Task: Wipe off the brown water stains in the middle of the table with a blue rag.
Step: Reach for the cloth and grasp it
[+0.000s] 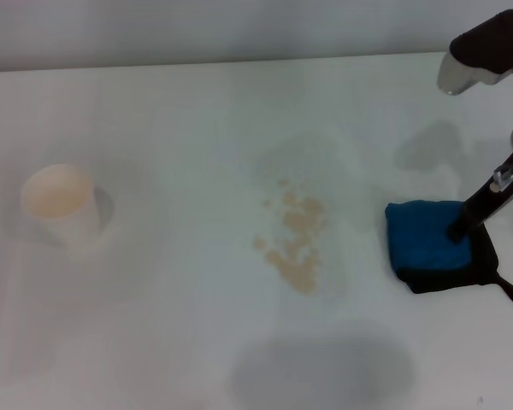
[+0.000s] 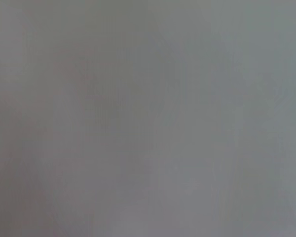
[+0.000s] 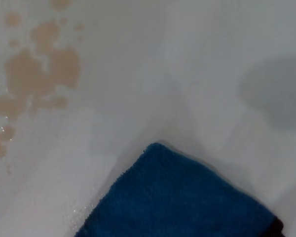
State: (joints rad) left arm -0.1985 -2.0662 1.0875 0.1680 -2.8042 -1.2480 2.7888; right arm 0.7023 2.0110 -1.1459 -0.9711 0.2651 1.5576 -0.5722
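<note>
Right pincer (image 1: 458, 229) down on the rag (image 1: 427, 239), tip pressing its right part; can't tell if it's wide, narrow or gripping. Rag lies flat on the table (image 1: 171, 325), right of the stains (image 1: 295, 241), near but apart. Cup (image 1: 61, 205) far left. Left pincer out of sight.

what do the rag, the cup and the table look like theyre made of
Rag: soft cloth, likely terry or microfibre, going by the fuzzy blue nap in the right wrist view, with black edging. Cup: probably paper, thin matte white wall, beige inside. Table: smooth matte white surface, perhaps laminate; the stains sit on top unabsorbed.
</note>
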